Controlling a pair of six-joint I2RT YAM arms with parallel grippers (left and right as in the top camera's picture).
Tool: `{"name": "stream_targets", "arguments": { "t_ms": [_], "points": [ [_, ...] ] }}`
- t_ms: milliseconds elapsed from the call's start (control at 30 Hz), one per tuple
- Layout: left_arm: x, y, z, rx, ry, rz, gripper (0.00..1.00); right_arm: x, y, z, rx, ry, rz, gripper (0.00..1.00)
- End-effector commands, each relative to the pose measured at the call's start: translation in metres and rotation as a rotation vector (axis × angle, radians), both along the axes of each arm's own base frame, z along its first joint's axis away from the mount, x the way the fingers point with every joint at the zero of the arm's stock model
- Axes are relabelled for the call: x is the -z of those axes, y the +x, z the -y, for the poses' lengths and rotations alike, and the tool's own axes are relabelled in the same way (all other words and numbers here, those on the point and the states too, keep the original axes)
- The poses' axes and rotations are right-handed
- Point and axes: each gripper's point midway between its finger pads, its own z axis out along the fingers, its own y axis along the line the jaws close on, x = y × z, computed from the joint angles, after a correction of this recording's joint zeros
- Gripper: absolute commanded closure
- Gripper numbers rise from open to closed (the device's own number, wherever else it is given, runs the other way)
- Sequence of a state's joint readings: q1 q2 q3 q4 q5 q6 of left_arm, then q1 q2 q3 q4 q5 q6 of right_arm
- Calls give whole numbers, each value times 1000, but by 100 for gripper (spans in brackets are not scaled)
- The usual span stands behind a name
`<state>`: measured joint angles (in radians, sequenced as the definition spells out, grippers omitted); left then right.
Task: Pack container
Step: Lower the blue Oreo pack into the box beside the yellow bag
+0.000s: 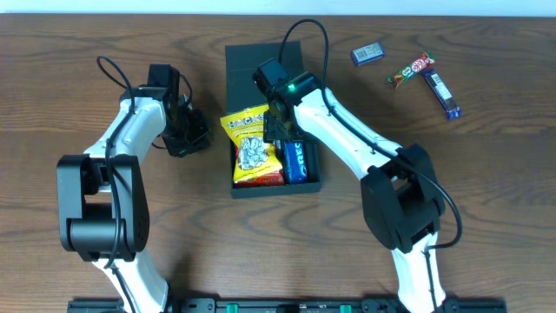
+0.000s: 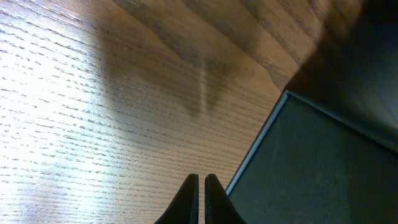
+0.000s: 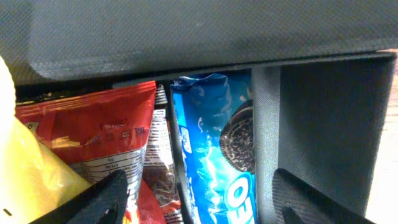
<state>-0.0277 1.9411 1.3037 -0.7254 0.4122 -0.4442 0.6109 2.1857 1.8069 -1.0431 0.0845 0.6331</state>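
On the left of the wood-grained table (image 1: 486,174), the white-and-black left arm bends in toward the middle, its left hand (image 1: 187,132) low over the bare wood just beside the container (image 1: 274,189). From its wrist camera the two slim dark tips of that hand (image 2: 200,186) are pressed together with nothing between them, close to the box's straight edge (image 2: 323,168). The container sits mid-table: a matte, dark teal cardboard box, square-cornered, with its lid (image 1: 248,65) lying open flat on the far side. Inside are a crinkly yellow packet (image 1: 243,122), a glossy red packet (image 1: 261,180) and a shiny blue cookie pack (image 1: 298,161) against the right wall. The right arm reaches in from the right, wrist turned downward, with the right hand (image 1: 280,130) over the box. Its fingers are spread wide (image 3: 205,202) above the red packet (image 3: 93,130) and the cookie pack (image 3: 211,155), gripping nothing; I cannot tell whether they touch the wrappers. Further right on the table lie a small blue packet (image 1: 367,54), a red-and-green bar (image 1: 410,69) and a dark blue bar (image 1: 441,94).
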Motion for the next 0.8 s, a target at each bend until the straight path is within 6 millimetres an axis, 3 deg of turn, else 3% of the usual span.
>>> {"name": "stream_targets", "arguments": {
  "t_ms": [0,100,167,200,233,467,767],
  "points": [
    [-4,1,-1,7,1,15,93,-2,1,2,-28,-17,13,34],
    [-4,1,-1,7,1,15,93,-14,4,8,-23,-12,23,48],
    [-4,1,-1,7,1,15,94,-22,7,13,-30,-15,41,69],
    [-4,2,-1,7,1,16,93,-25,9,18,-23,-32,54,87],
    [-4,2,-1,7,1,17,93,-25,11,23,-17,-54,63,98],
    [-4,2,-2,7,2,18,94,-8,7,42,-18,-140,41,99],
    [-5,5,0,9,1,31,94,22,-6,51,-72,-168,5,99]
  ]
}}
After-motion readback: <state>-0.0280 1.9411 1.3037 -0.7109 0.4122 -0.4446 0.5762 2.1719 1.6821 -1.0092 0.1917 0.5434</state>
